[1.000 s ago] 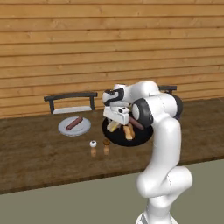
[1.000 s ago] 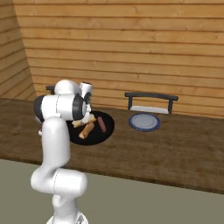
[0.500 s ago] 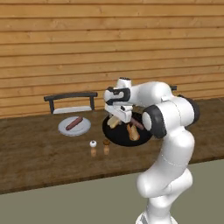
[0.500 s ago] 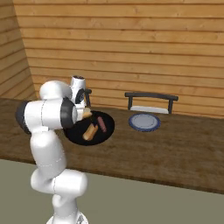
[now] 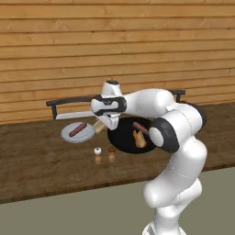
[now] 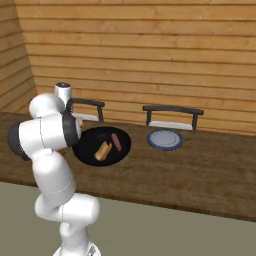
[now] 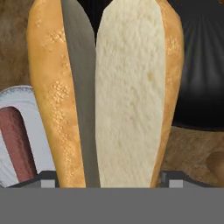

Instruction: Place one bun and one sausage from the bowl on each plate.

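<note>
Left base view is showing the brown wooden counter (image 5: 41, 160) running under a plank wall, with the white arm reaching leftward over it and the gripper (image 5: 102, 126) hanging just above the gap between the black bowl (image 5: 120, 139) and the left plate (image 5: 69, 136). Hand view is showing the gripper's fingers pinching a split bun (image 7: 109, 92), its pale crumb and tan crust rising straight up from between the tips, with the bowl's dark wall (image 7: 201, 78) lying behind it on one side and the plate with a sausage (image 7: 17, 144) on the other. In the left base view the held bun (image 5: 98, 126) is appearing as a tan sliver at the gripper, between bowl and plate, apart from both. The bowl is sitting near the middle of the counter and is holding a second bun (image 5: 139, 138) and a second sausage (image 5: 140, 127), lying close together. Right base view is showing the same bowl (image 6: 87, 150) with that bun (image 6: 104, 150) and sausage (image 6: 116, 141), and well to its right the other plate (image 6: 165, 140) lying bare in front of a dark chair (image 6: 172, 110). On the left plate a sausage (image 5: 78, 129) is lying across the middle. Two small shakers (image 5: 104, 154) are standing side by side on the counter in front of the bowl and plate.
</note>
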You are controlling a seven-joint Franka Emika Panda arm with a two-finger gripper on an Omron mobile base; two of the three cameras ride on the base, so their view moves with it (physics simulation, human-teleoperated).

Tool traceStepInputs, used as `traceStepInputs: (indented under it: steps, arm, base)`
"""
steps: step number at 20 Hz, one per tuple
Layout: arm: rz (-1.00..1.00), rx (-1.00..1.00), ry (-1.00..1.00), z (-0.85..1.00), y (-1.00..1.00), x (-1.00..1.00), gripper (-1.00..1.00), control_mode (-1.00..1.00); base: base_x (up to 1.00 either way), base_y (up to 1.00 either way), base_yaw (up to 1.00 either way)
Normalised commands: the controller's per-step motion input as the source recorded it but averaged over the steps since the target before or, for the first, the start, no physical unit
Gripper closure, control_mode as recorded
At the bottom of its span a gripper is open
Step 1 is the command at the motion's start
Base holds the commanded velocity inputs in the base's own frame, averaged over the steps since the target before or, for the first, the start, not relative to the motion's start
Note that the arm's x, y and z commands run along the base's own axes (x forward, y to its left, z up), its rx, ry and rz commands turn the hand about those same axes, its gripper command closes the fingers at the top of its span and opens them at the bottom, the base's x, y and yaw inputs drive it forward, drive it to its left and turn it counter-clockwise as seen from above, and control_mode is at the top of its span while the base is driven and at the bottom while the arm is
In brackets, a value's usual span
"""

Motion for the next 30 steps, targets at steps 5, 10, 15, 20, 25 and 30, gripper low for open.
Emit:
traceStepInputs:
  steps: [5, 10, 15, 20, 25, 30]
  arm:
    - [0.0, 0.0, 0.08, -0.17, 0.71, 0.49, 1.0, -1.0]
    - [-0.01, 0.0, 0.08, -0.46, 0.49, 0.48, 1.0, -1.0]
    - [-0.04, 0.0, 0.04, -0.41, 0.25, 0.42, 1.0, -1.0]
    - [-0.05, 0.0, 0.01, -0.37, 0.11, 0.13, -1.0, -1.0]
    - [-0.01, 0.0, 0.0, -0.07, 0.0, 0.04, -1.0, -1.0]
    - [-0.01, 0.0, -0.04, 0.44, -0.03, -0.03, -1.0, -1.0]
  base:
    - [0.0, 0.0, 0.0]
    - [0.0, 0.0, 0.0]
    - [0.0, 0.0, 0.0]
    - [0.0, 0.0, 0.0]
    - [0.0, 0.0, 0.0]
    - [0.0, 0.0, 0.0]
